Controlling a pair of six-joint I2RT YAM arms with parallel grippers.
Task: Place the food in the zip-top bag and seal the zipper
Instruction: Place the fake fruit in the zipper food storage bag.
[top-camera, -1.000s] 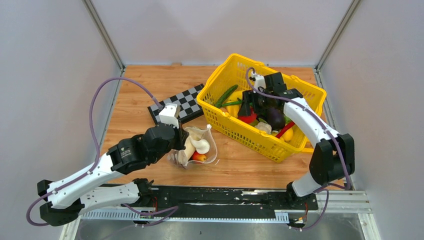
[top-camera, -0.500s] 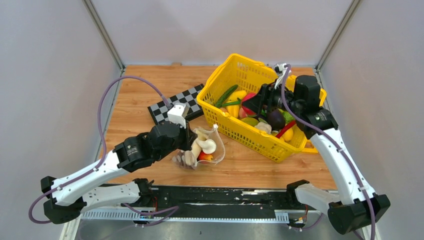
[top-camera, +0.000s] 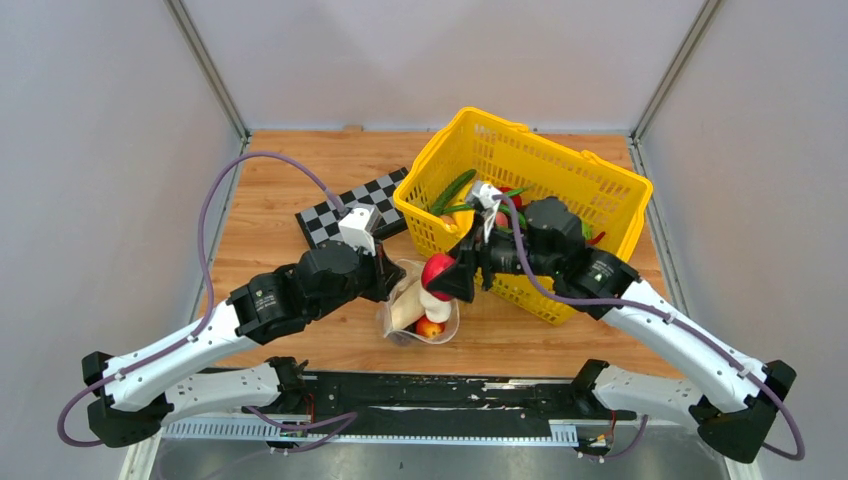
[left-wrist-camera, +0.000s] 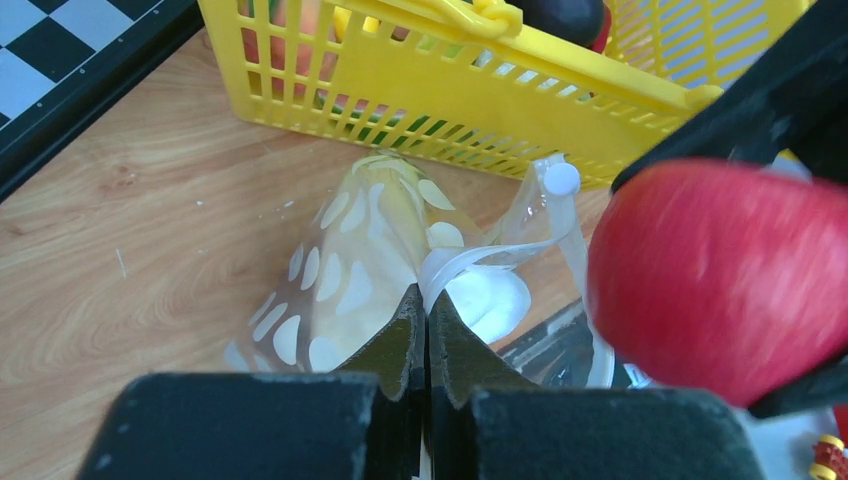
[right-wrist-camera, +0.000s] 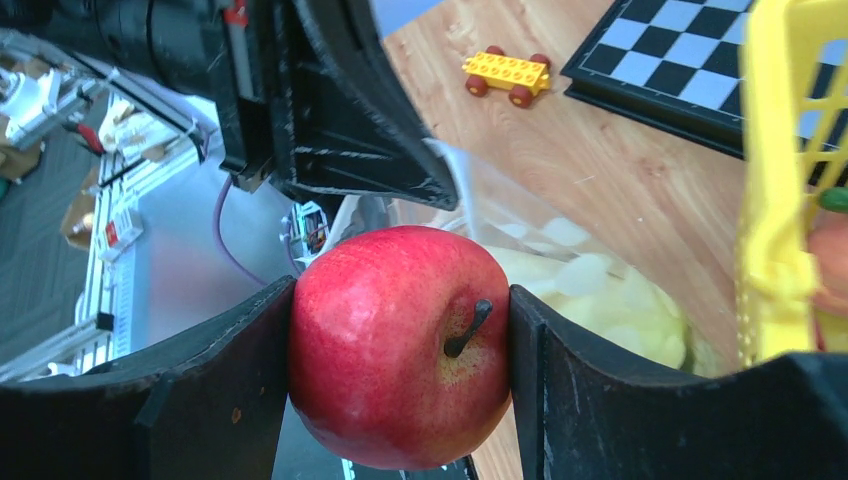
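The zip-top bag (top-camera: 412, 318), clear with white dots, lies on the wood in front of the basket. Its mouth is held up by my left gripper (top-camera: 386, 277), which is shut on the mouth edge with the zipper (left-wrist-camera: 470, 262). Inside the bag lie a long cream-white vegetable (top-camera: 404, 309) and an orange-red round fruit (top-camera: 430, 327). My right gripper (right-wrist-camera: 400, 335) is shut on a red apple (top-camera: 438, 270), just above the bag's mouth and beside the left fingers. In the left wrist view the apple (left-wrist-camera: 718, 278) hangs to the right of the dotted bag (left-wrist-camera: 345, 265).
A yellow basket (top-camera: 560, 170) with more toy food stands at the back right, close behind the bag. A black-and-white checkerboard (top-camera: 350, 212) lies to the basket's left. A small yellow toy car (right-wrist-camera: 508, 72) sits on the wood near the checkerboard.
My right arm has swung out of the basket to the left and up, carrying the red apple to the bag's mouth. The left gripper has shifted slightly right with the bag.
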